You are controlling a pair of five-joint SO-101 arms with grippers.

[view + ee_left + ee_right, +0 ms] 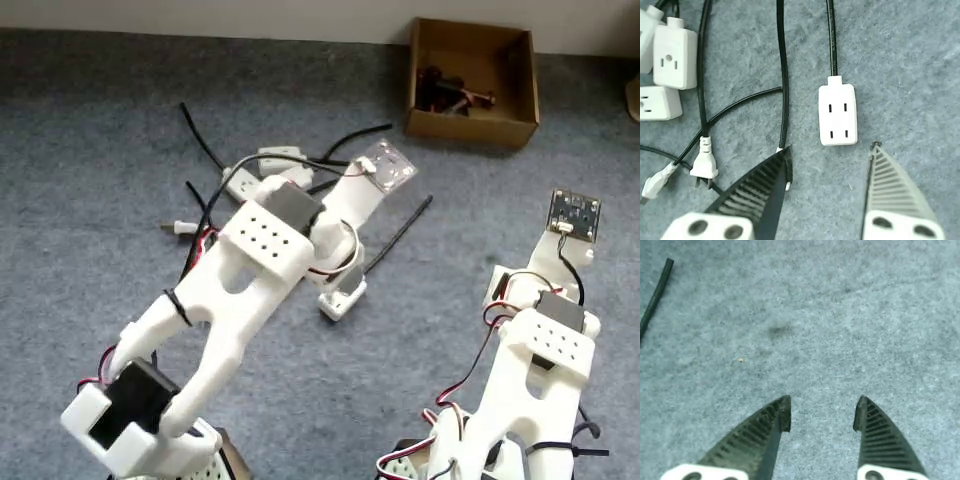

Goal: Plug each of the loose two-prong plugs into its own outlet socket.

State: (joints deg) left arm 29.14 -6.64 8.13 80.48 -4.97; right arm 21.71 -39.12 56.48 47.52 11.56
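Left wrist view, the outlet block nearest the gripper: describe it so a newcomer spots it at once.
On the grey carpet, look just beyond the open left gripper. There lies a flat white outlet block on a black cord, alone. Unlike the white cube outlets off to the side with three-hole faces, it shows two pairs of slots.

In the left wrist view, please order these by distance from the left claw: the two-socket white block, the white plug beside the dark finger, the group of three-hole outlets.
1. two-socket white block: just ahead of the open left claw.
2. white plug: beside the dark finger.
3. group of three-hole outlets: beyond the plug.
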